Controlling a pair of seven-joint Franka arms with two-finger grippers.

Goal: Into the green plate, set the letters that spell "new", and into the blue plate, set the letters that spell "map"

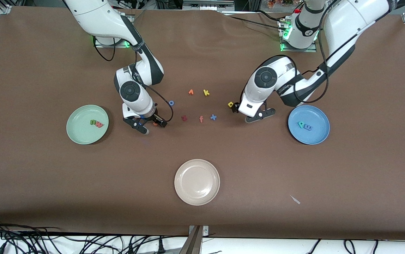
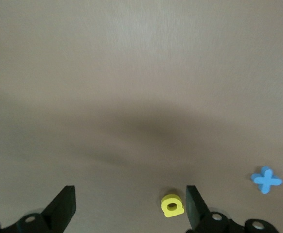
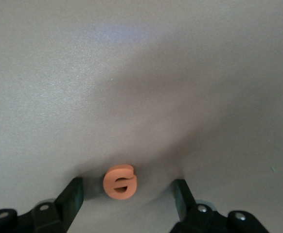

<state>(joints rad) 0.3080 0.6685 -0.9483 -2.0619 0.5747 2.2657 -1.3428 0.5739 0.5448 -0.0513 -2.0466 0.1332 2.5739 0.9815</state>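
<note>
The small orange foam letter "e" (image 3: 120,181) is framed on the brown table between the parted fingers of the right gripper (image 3: 127,194), left of frame centre; the left gripper (image 2: 131,204) is spread wide around the yellow foam "a" (image 2: 172,206).

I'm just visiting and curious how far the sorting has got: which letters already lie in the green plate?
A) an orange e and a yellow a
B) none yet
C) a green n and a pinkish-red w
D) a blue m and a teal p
C: the green plate holds the green n and the pinkish-red w, side by side.
</note>
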